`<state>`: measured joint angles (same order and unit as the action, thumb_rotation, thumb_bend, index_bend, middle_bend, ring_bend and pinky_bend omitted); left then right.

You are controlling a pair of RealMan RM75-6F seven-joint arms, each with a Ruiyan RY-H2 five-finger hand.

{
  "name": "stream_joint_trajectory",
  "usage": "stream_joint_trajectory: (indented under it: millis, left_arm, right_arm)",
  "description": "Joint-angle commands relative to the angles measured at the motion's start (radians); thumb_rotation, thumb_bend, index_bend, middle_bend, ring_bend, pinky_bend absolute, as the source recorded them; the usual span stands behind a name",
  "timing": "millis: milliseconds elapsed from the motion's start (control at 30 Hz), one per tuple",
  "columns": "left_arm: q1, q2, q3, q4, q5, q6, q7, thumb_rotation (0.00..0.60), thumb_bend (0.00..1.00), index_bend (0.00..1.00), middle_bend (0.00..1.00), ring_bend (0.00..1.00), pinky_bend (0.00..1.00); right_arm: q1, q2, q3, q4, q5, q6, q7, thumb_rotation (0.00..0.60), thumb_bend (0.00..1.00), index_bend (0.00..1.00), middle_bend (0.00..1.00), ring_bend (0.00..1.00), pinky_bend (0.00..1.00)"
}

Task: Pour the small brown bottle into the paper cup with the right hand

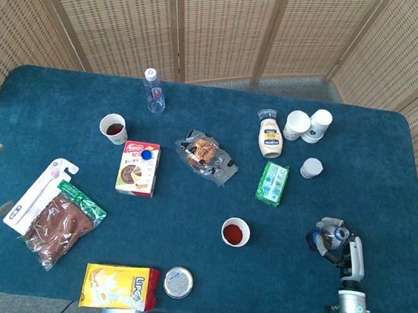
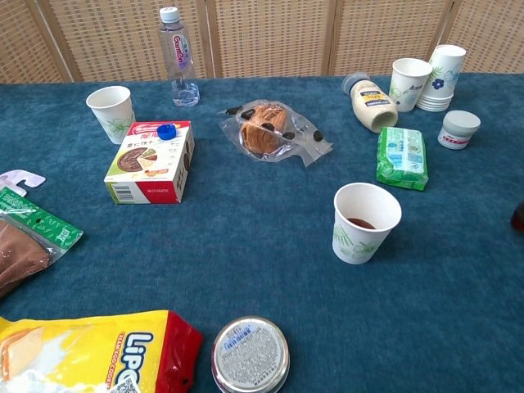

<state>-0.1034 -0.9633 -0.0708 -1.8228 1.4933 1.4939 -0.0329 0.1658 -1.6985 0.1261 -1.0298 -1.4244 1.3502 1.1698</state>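
Looks like lab/demo setup: wicker screen panels [image 1: 225, 21] round blue-cloth table [image 1: 185, 222] w/ assorted groceries.
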Motion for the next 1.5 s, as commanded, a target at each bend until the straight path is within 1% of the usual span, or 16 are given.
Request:
stream_joint_trajectory:
  millis: [33, 167, 300, 533, 800, 1000, 1200, 1333, 1500]
  left_arm:
    - [0.001, 0.002, 0.001, -0.002, 0.003, 0.003, -0.004, 0.600, 0.23, 0.00, 0.00, 0.00, 0.00]
    - [0.003, 0.005, 0.001, -0.004, 0.010, 0.009, -0.014, 0.600, 0.23, 0.00, 0.00, 0.00, 0.00]
    - [0.001, 0.009, 0.001, -0.002, 0.011, 0.006, -0.023, 0.600, 0.23, 0.00, 0.00, 0.00, 0.00]
    - [0.000, 0.011, -0.001, 0.000, 0.010, 0.005, -0.029, 0.600, 0.23, 0.00, 0.00, 0.00, 0.00]
    - [-0.002, 0.009, 0.003, -0.004, 0.016, 0.002, -0.022, 0.600, 0.23, 0.00, 0.00, 0.00, 0.00]
    - [-0.004, 0.007, 0.005, -0.005, 0.018, -0.001, -0.017, 0.600, 0.23, 0.00, 0.00, 0.00, 0.00]
    - [-0.001, 0.012, 0.003, -0.008, 0.024, 0.009, -0.028, 0.600, 0.23, 0.00, 0.00, 0.00, 0.00]
    - [0.000, 0.015, 0.002, -0.009, 0.024, 0.013, -0.035, 0.600, 0.23, 0.00, 0.00, 0.00, 0.00]
    - [-0.003, 0.014, 0.002, -0.008, 0.024, 0.008, -0.033, 0.600, 0.23, 0.00, 0.00, 0.00, 0.00]
  right_arm:
    - [-0.003, 0.020, 0.004, -0.055, -0.005, 0.013, -0.064, 0.600, 0.87, 0.44, 0.52, 0.26, 0.70]
    - [0.002, 0.047, -0.005, -0.100, -0.020, 0.007, -0.126, 0.600, 0.89, 0.47, 0.52, 0.26, 0.70]
    - [0.010, 0.073, -0.013, -0.139, -0.034, -0.001, -0.183, 0.600, 0.89, 0.46, 0.52, 0.26, 0.70]
    - [0.034, 0.112, -0.037, -0.170, -0.076, -0.017, -0.280, 0.600, 0.89, 0.46, 0.52, 0.26, 0.70]
    - [0.073, 0.170, -0.034, -0.262, -0.109, -0.026, -0.414, 0.600, 0.89, 0.47, 0.52, 0.26, 0.70]
    - [0.085, 0.192, -0.034, -0.318, -0.118, -0.020, -0.507, 0.600, 0.89, 0.47, 0.52, 0.26, 0.70]
    - [0.102, 0.200, -0.044, -0.346, -0.136, -0.023, -0.587, 0.600, 0.89, 0.47, 0.53, 0.26, 0.70]
    - [0.118, 0.204, -0.053, -0.344, -0.155, -0.032, -0.629, 0.600, 0.90, 0.47, 0.53, 0.26, 0.70]
    - [0.131, 0.202, -0.054, -0.348, -0.178, -0.014, -0.710, 0.600, 0.90, 0.48, 0.54, 0.26, 0.70]
